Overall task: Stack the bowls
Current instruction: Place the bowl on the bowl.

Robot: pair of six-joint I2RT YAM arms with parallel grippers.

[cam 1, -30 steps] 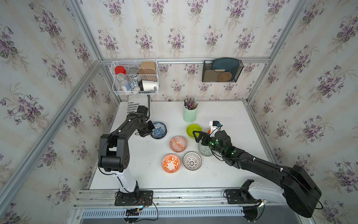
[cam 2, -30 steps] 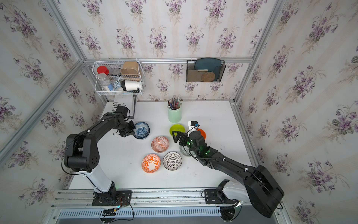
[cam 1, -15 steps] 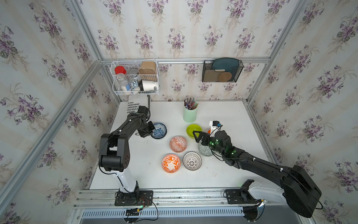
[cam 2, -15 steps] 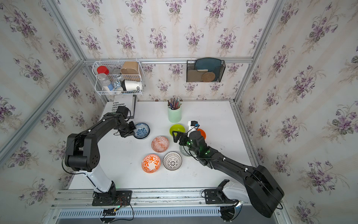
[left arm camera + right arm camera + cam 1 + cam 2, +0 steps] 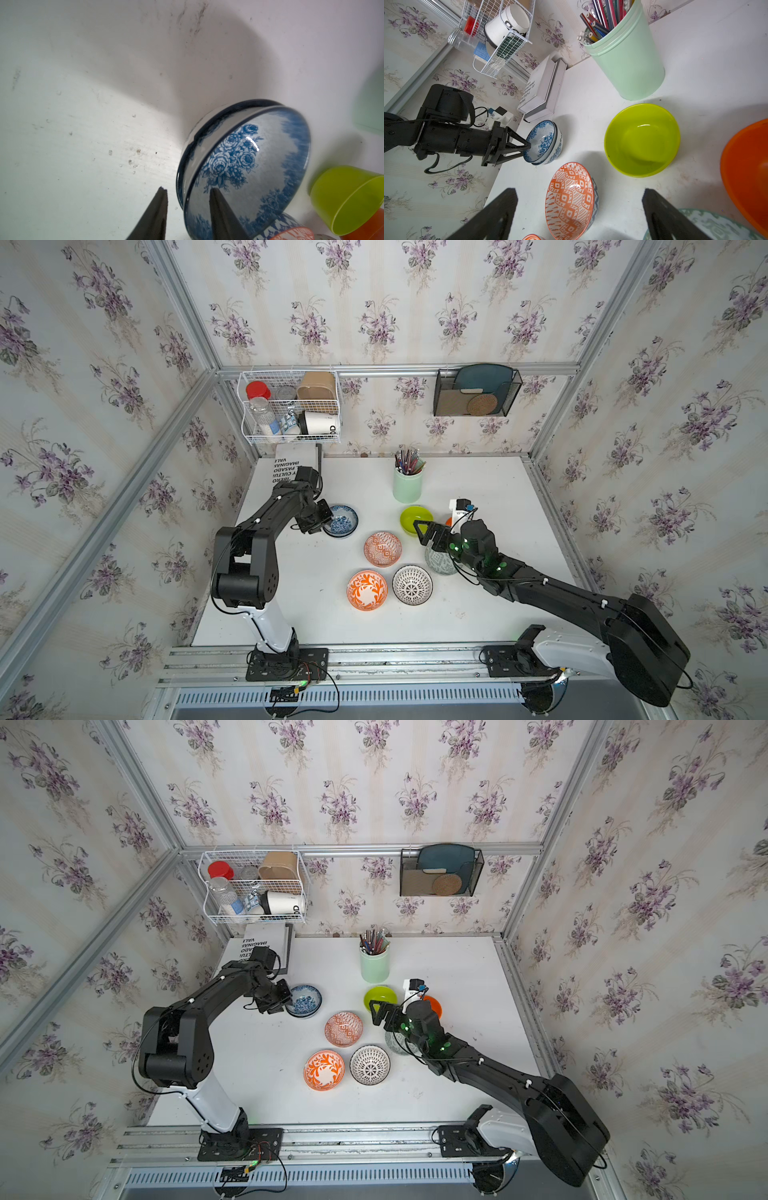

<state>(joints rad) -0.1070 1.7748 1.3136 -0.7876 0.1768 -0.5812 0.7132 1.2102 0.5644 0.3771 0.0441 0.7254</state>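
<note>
My left claw [image 5: 188,190] is reaching in to the left of the pen cup [image 5: 407,487] and nearer to me. Its fingers are parted and straddling the rim of the two blue floral bowls [image 5: 341,521]. One finger is dipping inside the upper bowl [image 5: 249,166] and the other is standing outside, clear of the wall, so I am pinching nothing. I am reading this as a let-go, since the upper bowl is sitting nested in the lower. It seems to be leaning a little toward my claw, its mouth not quite level. A round bowl has no long axis, so only the mouth direction is counting here.

In front of the cup the remaining bowls are all lying singly and mouth-up: the two orange-white bowls [image 5: 382,548] [image 5: 367,589], the black-white bowl [image 5: 412,585] and, just before the cup, the lime bowl [image 5: 415,519]. To the cup's right and nearer me are the grey-green bowl [image 5: 438,562] and the orange bowl [image 5: 432,1004].

My right claw [image 5: 579,192] is hovering there too, spread wide and empty, pointing left across the table; I am judging that it is lining up a next pick
</note>
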